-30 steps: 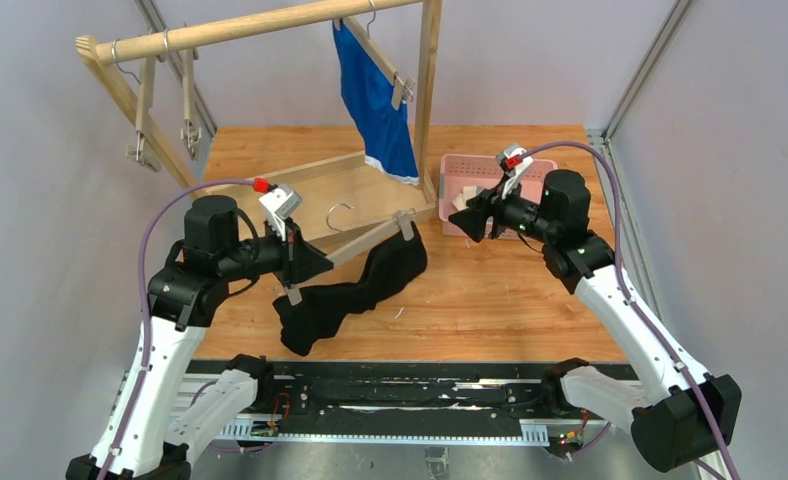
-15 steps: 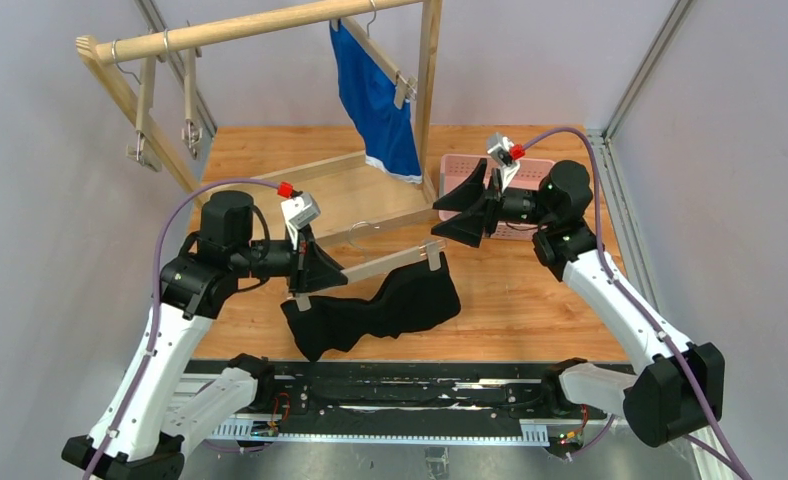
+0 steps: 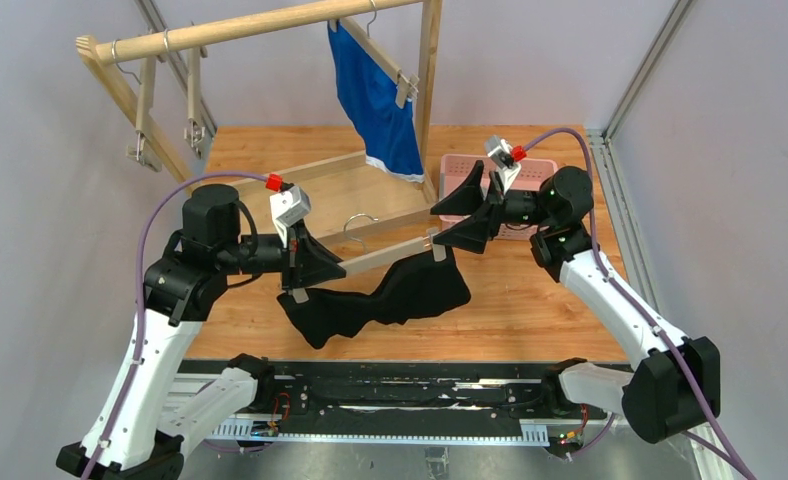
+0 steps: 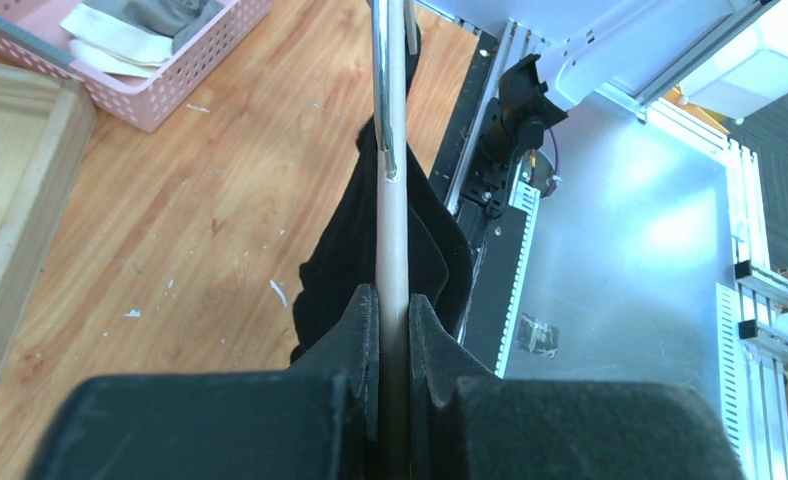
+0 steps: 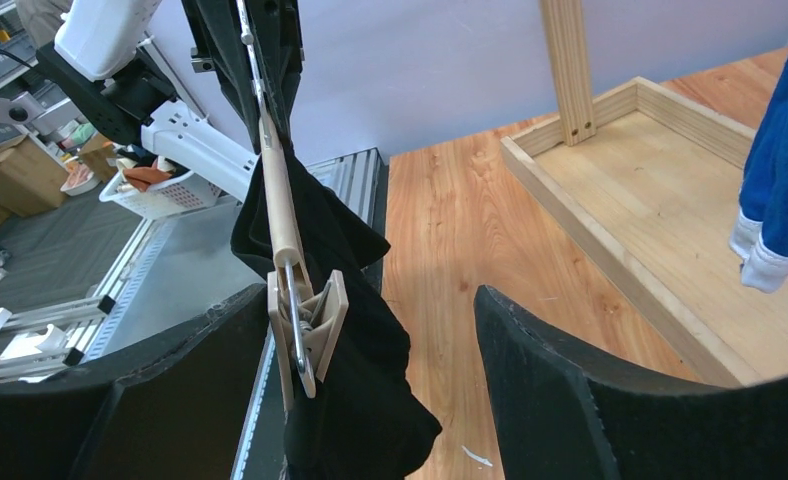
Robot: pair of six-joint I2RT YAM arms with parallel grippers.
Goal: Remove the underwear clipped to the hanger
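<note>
I have the left gripper [image 3: 315, 268] clamped tight on the wooden bar of the hanger [image 3: 385, 258], fingers pressed flat on either side of it in the left wrist view. The bar runs up toward the pink basket [image 4: 170, 100] and is held off the table [image 3: 530, 300].

The black briefs [image 3: 390, 295] hang under the bar, left of the basket and nearer the arm bases. A clip [image 5: 305, 320] pins them at the end closest to the basket.

The right gripper [image 3: 448, 222] sits just in front of the basket, spread wide and holding nothing. The clip is between its fingers; I cannot tell if it touches one.

Inside the basket lie the grey briefs [image 4: 165, 15] with some whitish cloth. The blue briefs [image 3: 375, 100] hang from the rack [image 3: 270, 25], behind the basket and to its left.
</note>
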